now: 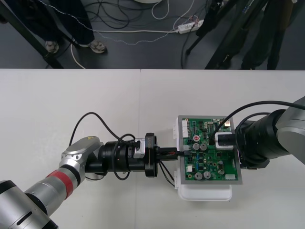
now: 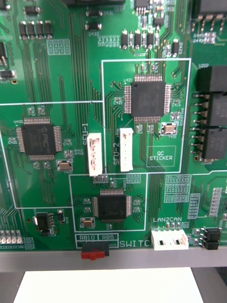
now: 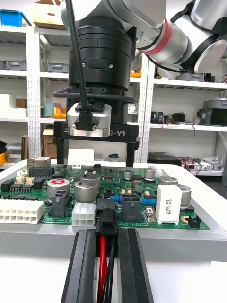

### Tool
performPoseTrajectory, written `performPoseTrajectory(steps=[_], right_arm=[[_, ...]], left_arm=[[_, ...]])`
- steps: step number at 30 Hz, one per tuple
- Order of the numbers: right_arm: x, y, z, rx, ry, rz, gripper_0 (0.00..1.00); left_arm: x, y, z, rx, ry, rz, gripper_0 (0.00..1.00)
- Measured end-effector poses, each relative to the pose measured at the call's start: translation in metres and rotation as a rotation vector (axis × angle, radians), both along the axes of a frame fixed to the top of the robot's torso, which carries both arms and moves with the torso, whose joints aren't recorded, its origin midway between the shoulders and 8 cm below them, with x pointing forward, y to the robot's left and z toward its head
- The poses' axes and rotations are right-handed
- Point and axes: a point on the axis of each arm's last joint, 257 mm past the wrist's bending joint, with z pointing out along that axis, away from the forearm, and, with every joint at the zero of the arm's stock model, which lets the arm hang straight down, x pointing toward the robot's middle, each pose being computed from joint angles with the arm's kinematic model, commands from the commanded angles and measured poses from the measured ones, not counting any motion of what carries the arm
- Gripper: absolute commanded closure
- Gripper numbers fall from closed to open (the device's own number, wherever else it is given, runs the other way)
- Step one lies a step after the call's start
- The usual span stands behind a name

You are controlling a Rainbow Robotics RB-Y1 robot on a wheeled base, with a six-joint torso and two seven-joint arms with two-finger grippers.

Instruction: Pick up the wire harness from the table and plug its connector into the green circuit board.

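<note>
The left gripper (image 3: 106, 233), fingers clenched on the wire harness (image 3: 102, 265) behind its black plug (image 3: 107, 220) at the green circuit board (image 1: 215, 164) toward the table (image 1: 71, 105)'s near-right, should push straight and level, while the right gripper (image 1: 224, 141), fingers (image 3: 133, 151) spread at the board's right edge, braces it.

The circuit board (image 1: 209, 150) was green, printed with white outlines and lettering. It carried black chips (image 2: 148, 98), white connectors (image 2: 95, 154) and a red switch (image 2: 94, 251). Its base (image 1: 205, 193) was white. The tabletop (image 1: 71, 105) was plain off-white. The harness (image 3: 102, 265) showed one red and one black wire behind a black plug (image 3: 107, 221). The fingers (image 3: 85, 265) of the left gripper (image 3: 107, 234) were black. Its arm (image 1: 81, 150) was silver with a red ring (image 1: 62, 181).
</note>
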Motion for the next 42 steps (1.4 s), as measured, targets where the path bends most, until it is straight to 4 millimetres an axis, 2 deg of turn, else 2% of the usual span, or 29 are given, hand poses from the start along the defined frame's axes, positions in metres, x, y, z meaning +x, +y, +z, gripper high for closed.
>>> performPoseTrajectory(steps=[42], right_arm=[[0.0010, 0.0008, 0.0004, -0.006, -0.006, 0.027, 0.00]], left_arm=[[0.0023, -0.0082, 0.0018, 0.012, -0.017, -0.004, 1.00]])
